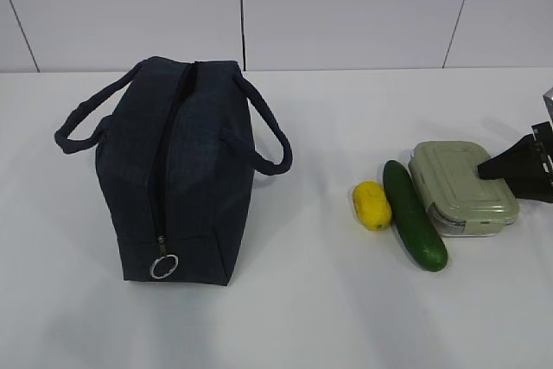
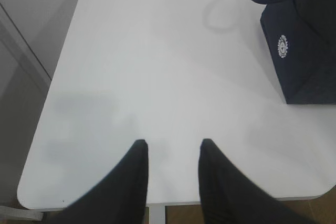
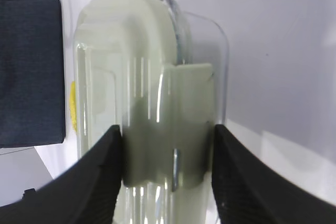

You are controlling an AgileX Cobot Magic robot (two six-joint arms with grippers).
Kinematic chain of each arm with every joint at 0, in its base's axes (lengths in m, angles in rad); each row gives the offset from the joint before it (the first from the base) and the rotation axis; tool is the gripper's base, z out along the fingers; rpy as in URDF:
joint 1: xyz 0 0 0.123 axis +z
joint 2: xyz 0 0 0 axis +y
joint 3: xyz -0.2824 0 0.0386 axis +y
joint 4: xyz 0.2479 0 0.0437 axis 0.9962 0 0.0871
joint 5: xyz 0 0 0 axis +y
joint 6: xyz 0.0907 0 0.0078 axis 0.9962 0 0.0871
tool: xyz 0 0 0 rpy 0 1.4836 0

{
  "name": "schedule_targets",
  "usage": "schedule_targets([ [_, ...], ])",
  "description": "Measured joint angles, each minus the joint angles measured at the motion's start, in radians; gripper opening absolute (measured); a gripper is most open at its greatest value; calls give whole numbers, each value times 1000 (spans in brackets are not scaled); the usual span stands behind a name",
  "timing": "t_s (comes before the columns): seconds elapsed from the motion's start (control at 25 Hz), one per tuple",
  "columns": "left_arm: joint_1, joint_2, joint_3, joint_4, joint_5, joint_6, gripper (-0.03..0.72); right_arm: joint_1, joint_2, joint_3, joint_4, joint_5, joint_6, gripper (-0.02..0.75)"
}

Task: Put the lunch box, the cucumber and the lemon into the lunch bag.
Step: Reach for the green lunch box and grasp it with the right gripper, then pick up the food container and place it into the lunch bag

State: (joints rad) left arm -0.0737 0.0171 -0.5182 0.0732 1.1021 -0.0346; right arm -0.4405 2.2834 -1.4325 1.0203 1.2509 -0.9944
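The lunch bag [image 1: 199,170] stands on the left of the white table, its top zipper open down to the ring pull [image 1: 163,266]. To the right lie the lemon [image 1: 371,205], the cucumber [image 1: 413,215] and the lunch box [image 1: 458,183], side by side. My right gripper [image 1: 486,167] reaches in from the right edge onto the box's lid. In the right wrist view its fingers [image 3: 105,171] press both sides of the lunch box [image 3: 147,51] at the clip, so the right gripper [image 3: 167,129] is shut on it. A sliver of lemon [image 3: 73,106] shows behind. My left gripper [image 2: 173,142] hangs open over bare table.
The table's near edge and rounded corner [image 2: 31,198] lie just under the left gripper. The bag [image 2: 304,51], with its white logo, sits at the upper right of that view. A white wall backs the table. Bare table lies between the bag and the lemon.
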Motion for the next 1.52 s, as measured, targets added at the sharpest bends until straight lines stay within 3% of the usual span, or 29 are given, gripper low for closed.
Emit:
schedule_targets([
  [0.28,0,205,-63,-113,-41,93,236,0,0,0,0,1,0,384],
  [0.56,0,597,-239,-281,-102,186,242,0,0,0,2,1,0,384],
  [0.76,-27,877,-367,-345,-130,216,321,0,0,0,2,2,0,382],
  [0.96,-107,1144,-464,-455,-157,305,402,0,0,0,2,3,0,382],
  [1.16,-187,1334,-568,-481,-208,327,414,0,0,0,3,3,0,382],
  [1.52,-196,1568,-690,-492,-236,344,415,0,0,0,3,5,0,382],
])
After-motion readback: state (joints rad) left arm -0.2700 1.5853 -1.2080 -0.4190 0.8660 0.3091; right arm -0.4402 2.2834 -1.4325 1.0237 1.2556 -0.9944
